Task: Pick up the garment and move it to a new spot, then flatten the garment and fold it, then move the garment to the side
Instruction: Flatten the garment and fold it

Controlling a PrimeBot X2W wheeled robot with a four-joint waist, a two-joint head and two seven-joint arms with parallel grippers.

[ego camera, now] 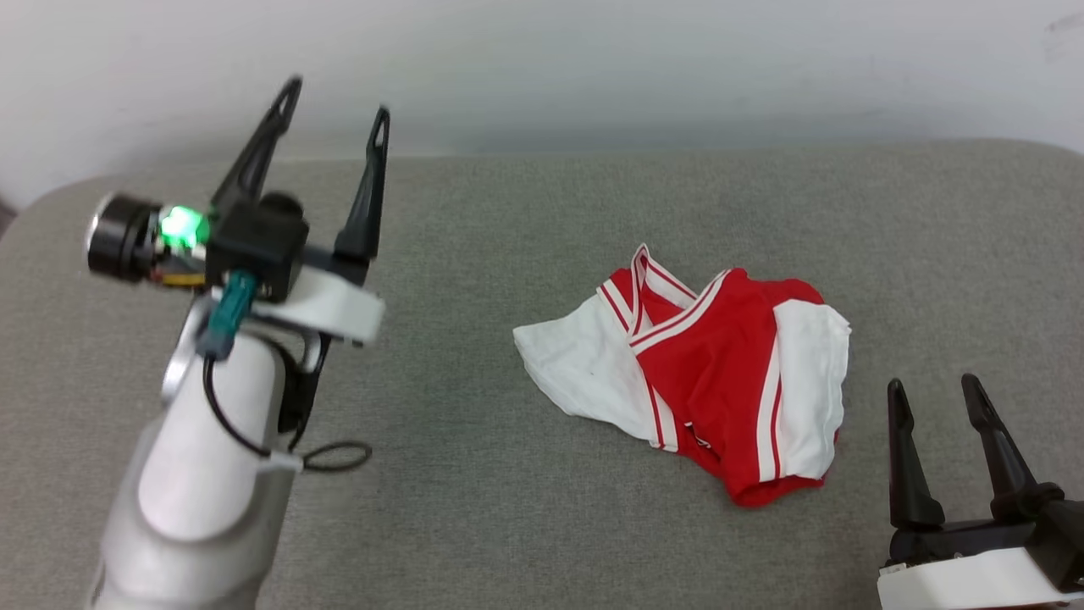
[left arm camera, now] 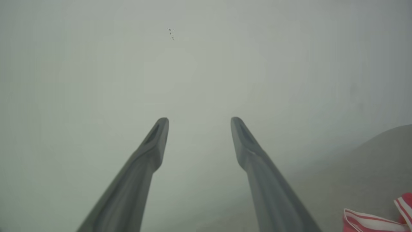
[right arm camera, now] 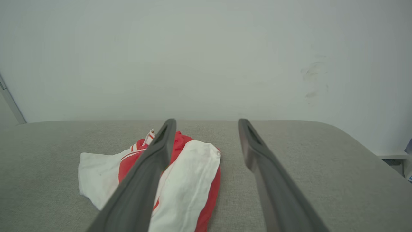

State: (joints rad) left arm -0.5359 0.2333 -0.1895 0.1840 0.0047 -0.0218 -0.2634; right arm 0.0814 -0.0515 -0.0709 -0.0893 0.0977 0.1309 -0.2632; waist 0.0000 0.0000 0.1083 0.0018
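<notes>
Nearest the camera in the head view, the right gripper stands just to the near-right of the jersey. Its two dark fingers are spread apart with nothing between them. The tips are well above the surface and are not touching the cloth. In the right wrist view, the right gripper shows the same gap between its fingers. The jersey lies behind and beneath the left-hand finger, and shows through much of the gap, with bare grey fabric toward the right-hand finger.

The jersey is a crumpled, partly folded heap on the grey upholstered surface. One white sleeve is spread out on the side toward the left arm, the striped neckline is turned up at the far edge, and a second white sleeve is draped over the red body on the right-arm side.

Well to the left of the jersey, the left gripper is raised above the surface, fingers wide apart and holding nothing. A green light glows on its wrist. In the left wrist view, the left gripper points at the pale wall. A corner of the jersey's striped trim sits low at that view's right edge.

Beyond the jersey, the surface's far edge meets the wall.
</notes>
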